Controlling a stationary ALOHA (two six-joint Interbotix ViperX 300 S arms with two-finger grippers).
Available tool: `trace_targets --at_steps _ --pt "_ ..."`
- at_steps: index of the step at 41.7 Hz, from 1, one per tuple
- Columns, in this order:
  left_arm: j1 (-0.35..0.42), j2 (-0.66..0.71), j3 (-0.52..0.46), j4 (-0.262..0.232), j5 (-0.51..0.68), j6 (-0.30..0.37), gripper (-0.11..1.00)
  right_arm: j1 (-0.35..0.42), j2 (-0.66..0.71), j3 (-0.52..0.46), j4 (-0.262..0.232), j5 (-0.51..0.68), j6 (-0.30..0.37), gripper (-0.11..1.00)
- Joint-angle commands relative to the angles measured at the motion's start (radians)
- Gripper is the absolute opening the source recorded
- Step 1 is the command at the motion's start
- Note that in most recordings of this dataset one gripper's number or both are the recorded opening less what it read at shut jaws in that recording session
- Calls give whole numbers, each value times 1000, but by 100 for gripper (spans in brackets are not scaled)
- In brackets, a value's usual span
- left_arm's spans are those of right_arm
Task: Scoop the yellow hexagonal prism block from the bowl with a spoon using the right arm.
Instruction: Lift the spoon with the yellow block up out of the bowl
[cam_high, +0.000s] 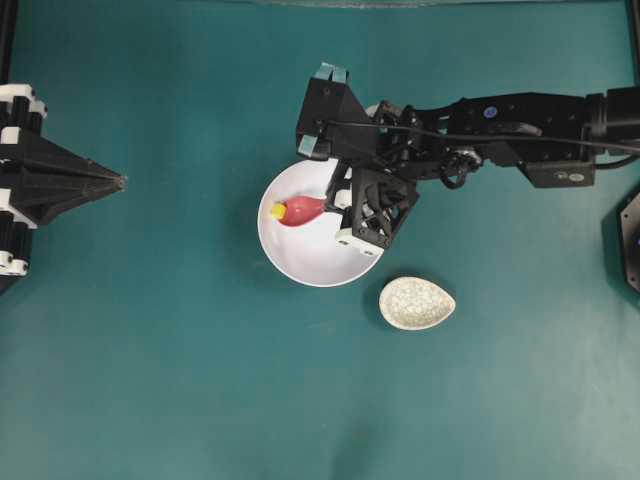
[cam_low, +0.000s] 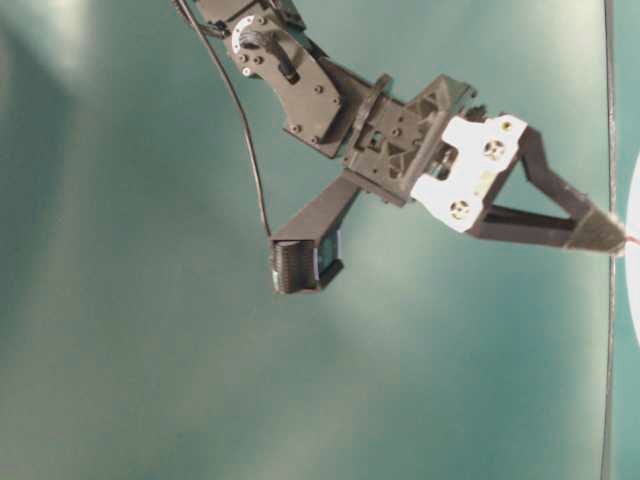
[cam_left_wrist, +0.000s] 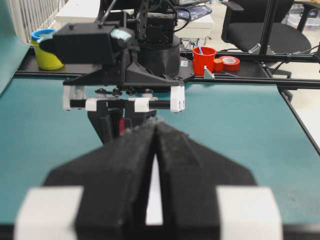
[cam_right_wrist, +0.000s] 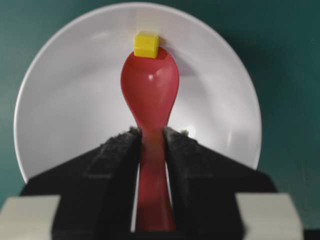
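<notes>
The yellow hexagonal prism block (cam_right_wrist: 146, 44) looks light, hard and smooth-sided, so I judge it will slide or tumble at a nudge rather than resist. It is far too small to be worth pinching; the sensible way to take it is from beneath, with the spoon's lip slipped under its lower edge. It is a tiny bright yellow piece with flat faces and crisp corners, much smaller than the scoop. It sits inside the bowl (cam_right_wrist: 65, 110), on the far slope from the right wrist camera, touching the tip of the spoon (cam_right_wrist: 150, 87).

The spoon is glossy pink-red with an oval scoop and a short straight handle. It appears stiff and slick, probably ceramic or hard plastic, so a firm hold on the handle matters. The right hand (cam_right_wrist: 151, 145) is clenched on that handle just behind the scoop, its dark pads pressed to either side.

The bowl is plain white, round and smooth, likely brittle and slippery; the block could skate up its wall if pushed too fast. It rests on the teal counter (cam_high: 150, 350), with a small speckled spoon rest (cam_high: 417, 303) near it. The left hand (cam_high: 118, 182) is closed on nothing, well apart from the bowl.
</notes>
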Motion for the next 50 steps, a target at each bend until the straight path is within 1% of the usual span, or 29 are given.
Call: trace_targets --at_steps 1,20,27,34,41,45,50 --pt "2 8 -12 0 -5 2 0 0 -51 -18 -2 -29 -2 22" --pt "2 8 -14 0 0 2 0 0 -149 31 -2 -100 -2 22" --pt "2 5 -12 0 9 2 0 8 -230 81 -3 -210 -11 22" --pt "2 3 -14 0 15 2 0 28 -337 187 -3 -360 -29 22" --pt "2 3 -14 0 17 2 0 57 -453 284 -3 -479 -29 22" --pt "0 3 -14 0 17 2 0 61 -488 310 -3 -503 -28 22" --pt "2 3 -14 0 12 2 0 61 -502 319 -3 -503 -28 22"
